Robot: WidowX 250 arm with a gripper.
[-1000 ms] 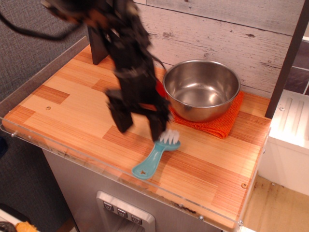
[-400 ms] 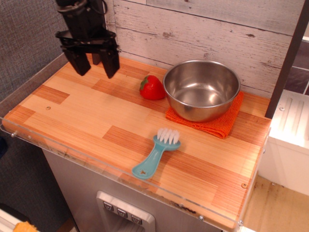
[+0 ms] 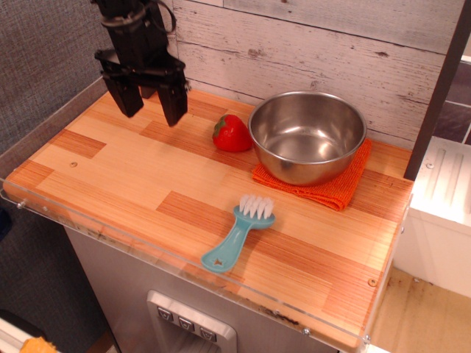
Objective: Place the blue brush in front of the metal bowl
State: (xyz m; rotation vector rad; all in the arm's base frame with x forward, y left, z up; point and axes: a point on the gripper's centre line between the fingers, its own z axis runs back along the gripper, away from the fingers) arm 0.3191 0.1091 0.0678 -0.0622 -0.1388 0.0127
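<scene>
The blue brush [image 3: 237, 235] lies flat on the wooden tabletop near the front edge, white bristles pointing toward the metal bowl, handle with the hole toward the front. The metal bowl [image 3: 307, 136] stands upright on an orange cloth [image 3: 324, 190] at the back right, just behind the brush. My gripper [image 3: 152, 108] hangs above the back left of the table, far from the brush, with its two black fingers apart and nothing between them.
A red strawberry toy [image 3: 232, 134] sits just left of the bowl. A clear plastic lip [image 3: 184, 266] runs along the table's front edge. A whitewashed plank wall [image 3: 316, 51] stands behind, and a dark post [image 3: 438, 88] rises at the right.
Earlier my gripper was low over the brush's bristle end. It has since lifted and moved to the back left, empty. The brush lies where it was.
</scene>
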